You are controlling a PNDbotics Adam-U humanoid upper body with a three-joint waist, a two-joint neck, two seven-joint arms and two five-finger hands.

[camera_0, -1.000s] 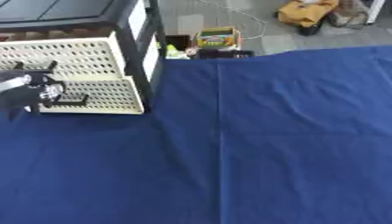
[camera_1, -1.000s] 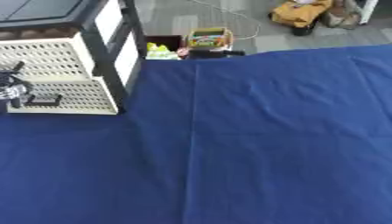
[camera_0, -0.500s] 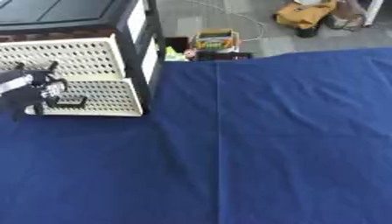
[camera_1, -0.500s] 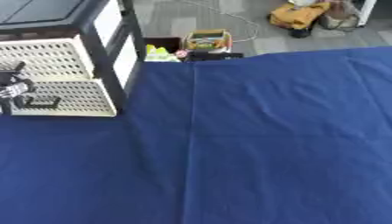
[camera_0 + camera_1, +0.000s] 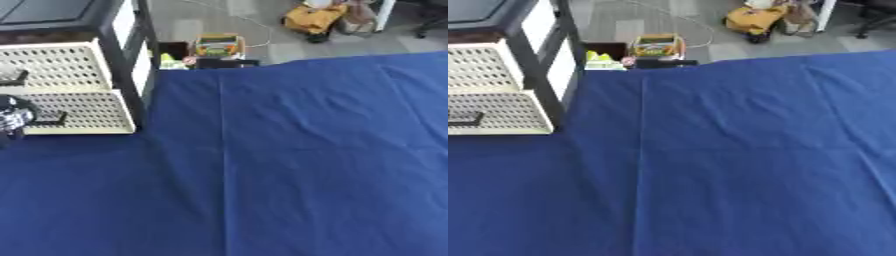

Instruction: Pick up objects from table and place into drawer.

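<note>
My left hand shows only as a dark and silver lump at the nine o'clock edge of the left eye view, right against the handle of the lower drawer; I cannot tell whether my fingers are curled on that handle or lying slack beside it. My right hand is out of sight in both views. The drawer unit stands at ten o'clock: a black frame with two cream perforated drawers, the upper drawer above the lower one, its front sitting further toward me. The blue tablecloth fills everything from twelve round to eight o'clock, and I see nothing lying on it to pick up. So I judge the collecting finished or nearly so, with any objects presumably already inside, though I cannot see into either drawer. What seems left is pushing the upper drawer shut, if that is wanted.
</note>
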